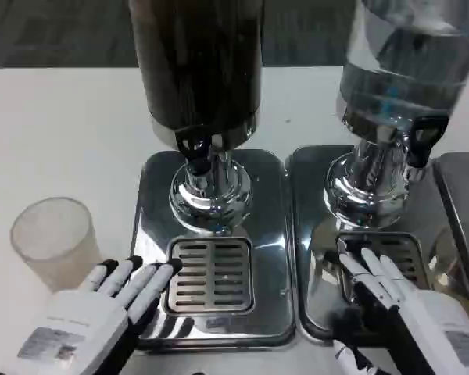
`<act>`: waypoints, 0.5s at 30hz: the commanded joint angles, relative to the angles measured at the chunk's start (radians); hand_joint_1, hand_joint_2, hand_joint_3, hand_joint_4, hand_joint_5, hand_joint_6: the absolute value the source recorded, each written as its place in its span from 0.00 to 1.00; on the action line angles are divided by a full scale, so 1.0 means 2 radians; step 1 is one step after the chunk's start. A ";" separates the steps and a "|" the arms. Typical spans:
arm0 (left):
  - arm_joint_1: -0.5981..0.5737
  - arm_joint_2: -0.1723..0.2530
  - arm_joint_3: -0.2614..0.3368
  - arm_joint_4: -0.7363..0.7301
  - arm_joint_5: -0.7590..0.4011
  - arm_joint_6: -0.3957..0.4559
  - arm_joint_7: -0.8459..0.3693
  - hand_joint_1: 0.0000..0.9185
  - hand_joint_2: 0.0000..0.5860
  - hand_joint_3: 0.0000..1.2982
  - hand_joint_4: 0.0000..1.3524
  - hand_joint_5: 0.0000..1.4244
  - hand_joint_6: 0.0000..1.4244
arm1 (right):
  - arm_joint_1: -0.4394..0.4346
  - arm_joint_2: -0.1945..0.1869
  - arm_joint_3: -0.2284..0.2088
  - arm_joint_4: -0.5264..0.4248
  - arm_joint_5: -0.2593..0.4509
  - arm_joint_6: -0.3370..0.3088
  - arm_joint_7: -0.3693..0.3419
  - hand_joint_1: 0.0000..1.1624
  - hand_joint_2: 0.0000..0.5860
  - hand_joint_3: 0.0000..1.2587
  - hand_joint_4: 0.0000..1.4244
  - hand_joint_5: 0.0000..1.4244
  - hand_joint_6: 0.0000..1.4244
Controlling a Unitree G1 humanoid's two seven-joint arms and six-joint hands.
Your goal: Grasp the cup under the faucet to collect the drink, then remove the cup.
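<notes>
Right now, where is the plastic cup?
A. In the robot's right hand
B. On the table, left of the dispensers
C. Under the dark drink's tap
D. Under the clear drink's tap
B: the cup stands on the white table, left of the dark dispenser, with neither hand holding it.

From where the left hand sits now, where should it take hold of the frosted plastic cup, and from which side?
Grip the frosted cup around its side wall at mid-height, coming from its right, front side, where the left hand hovers open above the table. The cup stands upright and apart from the dark dispenser's tray, so fingers can likely wrap round it freely.
</notes>
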 commanded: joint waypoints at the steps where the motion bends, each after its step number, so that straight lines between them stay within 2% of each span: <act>1: -0.002 0.002 -0.002 -0.001 -0.003 0.000 -0.004 0.00 0.26 0.00 0.00 0.00 0.00 | -0.001 0.002 0.000 -0.003 -0.003 0.002 -0.002 0.48 0.98 0.09 0.00 0.00 0.07; 9: 0.001 0.002 0.000 -0.003 0.014 -0.010 0.019 0.00 0.25 0.00 0.00 0.00 0.00 | -0.011 -0.001 -0.001 0.005 0.003 -0.001 0.001 0.48 0.98 0.09 0.00 0.00 0.07; 15: 0.014 0.009 0.018 0.004 0.017 -0.029 0.059 0.00 0.20 0.00 0.00 0.00 0.00 | -0.014 -0.005 -0.004 0.009 0.008 -0.002 0.002 0.48 0.98 0.09 0.00 0.00 0.07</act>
